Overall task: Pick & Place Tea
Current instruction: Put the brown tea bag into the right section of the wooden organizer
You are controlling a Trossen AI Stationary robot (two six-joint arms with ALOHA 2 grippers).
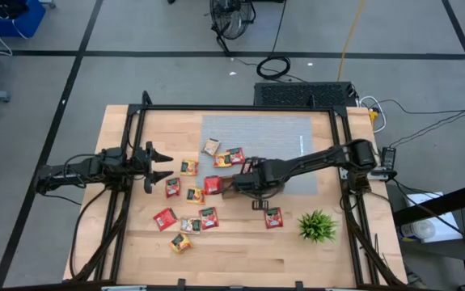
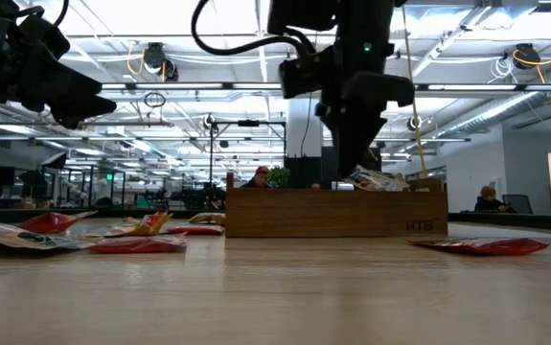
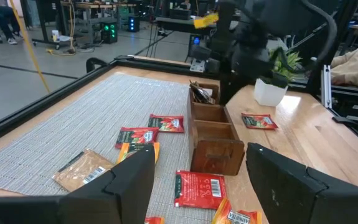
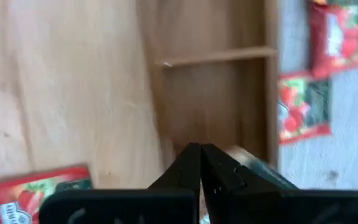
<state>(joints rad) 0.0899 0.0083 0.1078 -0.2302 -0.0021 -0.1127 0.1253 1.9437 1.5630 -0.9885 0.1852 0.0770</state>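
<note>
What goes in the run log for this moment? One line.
right end effector: shut, above brown wooden three-compartment tray | left end effector: open, waiting at table's left | small flat tea sachets: scattered

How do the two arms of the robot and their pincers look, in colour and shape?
Both arms are dark, nearly black, built of slender jointed segments. The left pincer ends in two pointed fingers with broad, flat, matte black faces. The right pincer has two narrow black fingers tapering to a tip. Black cables loop above the right arm in the low view.

An open-plan robotics lab — strip-lit ceiling (image 2: 208, 57), rows of desks (image 2: 55, 196), cabled floor (image 1: 297, 61).
</note>
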